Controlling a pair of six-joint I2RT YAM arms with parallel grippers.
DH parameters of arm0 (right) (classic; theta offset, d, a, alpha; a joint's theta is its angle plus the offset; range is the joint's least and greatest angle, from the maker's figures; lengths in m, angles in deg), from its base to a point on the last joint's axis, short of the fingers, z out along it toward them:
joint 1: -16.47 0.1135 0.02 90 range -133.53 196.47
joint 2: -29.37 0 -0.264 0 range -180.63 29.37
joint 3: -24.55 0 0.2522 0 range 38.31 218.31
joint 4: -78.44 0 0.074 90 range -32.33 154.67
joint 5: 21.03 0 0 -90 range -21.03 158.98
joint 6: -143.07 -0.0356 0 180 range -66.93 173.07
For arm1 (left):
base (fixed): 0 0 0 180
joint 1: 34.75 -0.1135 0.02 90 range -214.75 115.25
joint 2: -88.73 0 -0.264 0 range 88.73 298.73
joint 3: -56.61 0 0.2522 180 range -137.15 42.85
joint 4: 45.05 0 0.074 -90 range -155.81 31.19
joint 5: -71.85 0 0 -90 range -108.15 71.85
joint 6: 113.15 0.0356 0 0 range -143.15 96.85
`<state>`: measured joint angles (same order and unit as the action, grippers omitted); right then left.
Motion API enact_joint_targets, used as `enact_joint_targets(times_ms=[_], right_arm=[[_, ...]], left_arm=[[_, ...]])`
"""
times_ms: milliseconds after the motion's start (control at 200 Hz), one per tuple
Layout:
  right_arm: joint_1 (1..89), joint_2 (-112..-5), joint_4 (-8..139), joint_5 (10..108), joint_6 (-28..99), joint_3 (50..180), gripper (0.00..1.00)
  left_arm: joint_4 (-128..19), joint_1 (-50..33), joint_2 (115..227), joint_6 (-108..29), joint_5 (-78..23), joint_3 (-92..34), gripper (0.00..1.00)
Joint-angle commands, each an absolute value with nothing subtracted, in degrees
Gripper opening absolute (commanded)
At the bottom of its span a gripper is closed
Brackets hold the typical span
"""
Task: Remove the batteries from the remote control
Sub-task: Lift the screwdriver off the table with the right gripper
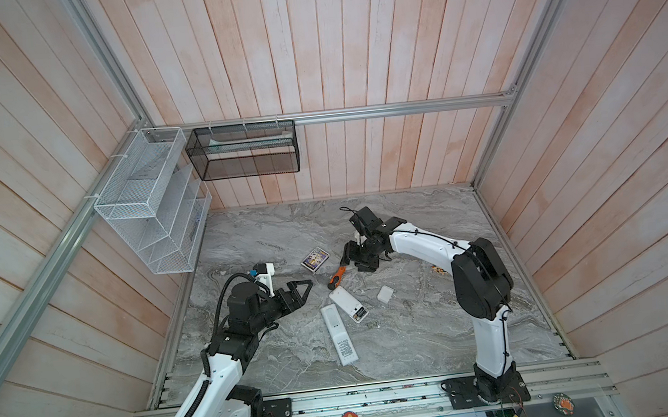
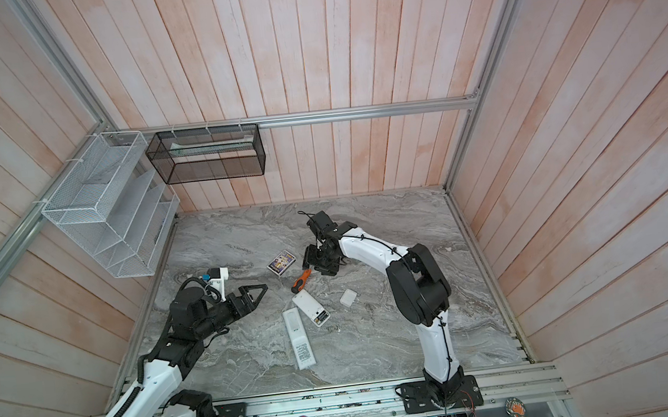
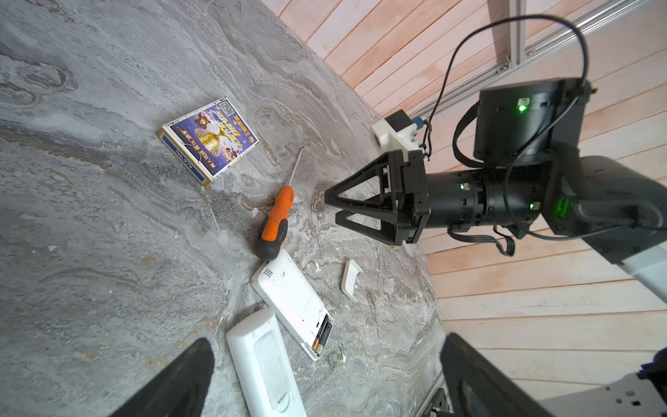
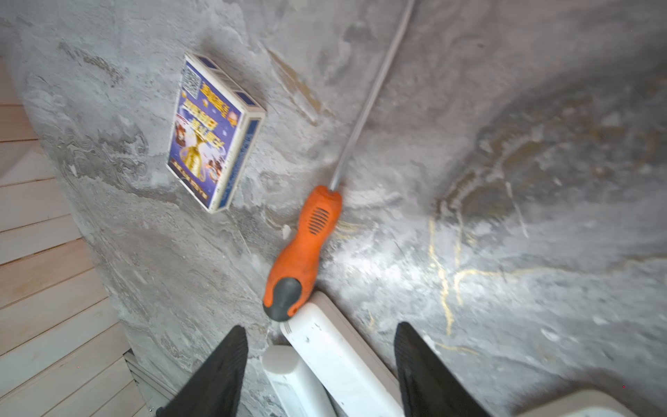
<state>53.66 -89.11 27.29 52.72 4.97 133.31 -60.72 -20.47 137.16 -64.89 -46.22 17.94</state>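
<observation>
The right claw [image 3: 331,207] hangs open and empty over the tabletop [image 3: 108,252], beyond the vented end of the short remote [image 3: 288,296] and beside the orange screwdriver [image 3: 276,224]. The left claw [image 1: 305,288] is spread wide near that same end, also holding nothing.

The batteries [image 3: 323,334] lie in the short remote's uncovered bay, at the end away from the screwdriver. There seem to be two, though the view is too cramped to be sure.

Nothing pins the short remote, so a prying finger could skate it sideways. The screwdriver's butt touches it and may shove it too. A freed cell might roll away.

The loose cover [image 3: 352,279] lies near the short remote. Past the screwdriver, the card box [image 3: 209,137] reads "No.979" and shows a QR code. The long remote [image 1: 338,336], alongside the short one, carries a printed label too small to read.
</observation>
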Motion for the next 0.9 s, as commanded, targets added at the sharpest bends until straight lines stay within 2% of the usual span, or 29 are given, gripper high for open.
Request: enact_joint_targets(times_ms=[0, 165, 505, 895], right_arm=[[54.0, -93.9, 19.7, 54.4, 5.8, 137.9, 0.64], [55.1, -99.8, 11.8, 57.7, 4.5, 145.9, 0.61], [58.0, -108.6, 6.8, 57.2, 2.0, 159.8, 0.61], [59.1, -112.9, 3.5, 58.2, 0.5, 162.6, 0.53]], left_arm=[[-59.4, -20.7, 137.2, -65.2, -45.5, 17.1, 1.00], [-60.2, -20.7, 136.3, -64.3, -45.1, 17.3, 1.00], [-64.3, -21.8, 135.6, -59.3, -47.1, 15.7, 1.00], [-63.9, -29.5, 132.5, -58.1, -55.1, 18.9, 1.00]])
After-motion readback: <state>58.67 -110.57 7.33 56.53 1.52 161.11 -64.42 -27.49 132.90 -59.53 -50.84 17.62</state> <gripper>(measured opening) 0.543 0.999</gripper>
